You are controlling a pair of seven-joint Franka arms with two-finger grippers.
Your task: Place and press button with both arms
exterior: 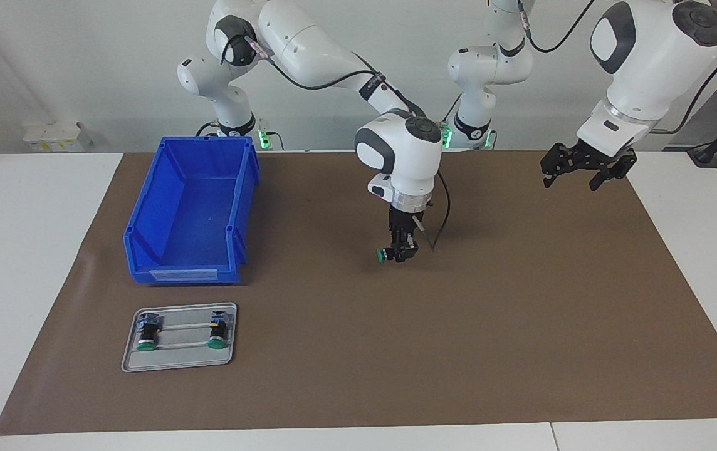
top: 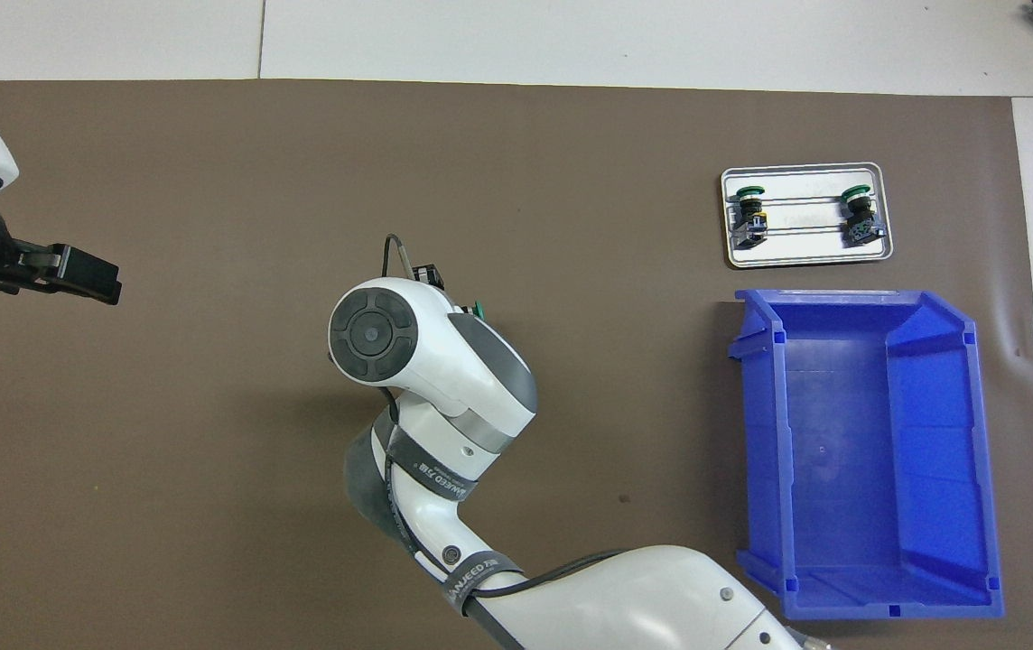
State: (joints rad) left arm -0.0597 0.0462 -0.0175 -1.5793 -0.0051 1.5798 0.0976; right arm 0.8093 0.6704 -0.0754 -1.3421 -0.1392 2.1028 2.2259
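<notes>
My right gripper (exterior: 403,253) is shut on a green-capped button (exterior: 385,254) and holds it on its side, low over the middle of the brown mat. The cap points toward the right arm's end of the table. In the overhead view the white wrist hides the gripper, and only the green cap (top: 479,310) shows. The button does not touch the mat. My left gripper (exterior: 584,168) is open and empty, raised over the mat at the left arm's end; it also shows in the overhead view (top: 65,271). Two more buttons (exterior: 146,333) (exterior: 217,330) lie on a grey tray (exterior: 177,361).
A blue open bin (exterior: 183,274) stands at the right arm's end of the mat, nearer to the robots than the tray. In the overhead view the tray (top: 805,255) and the bin (top: 762,433) show at the same end. The brown mat (exterior: 459,351) covers most of the white table.
</notes>
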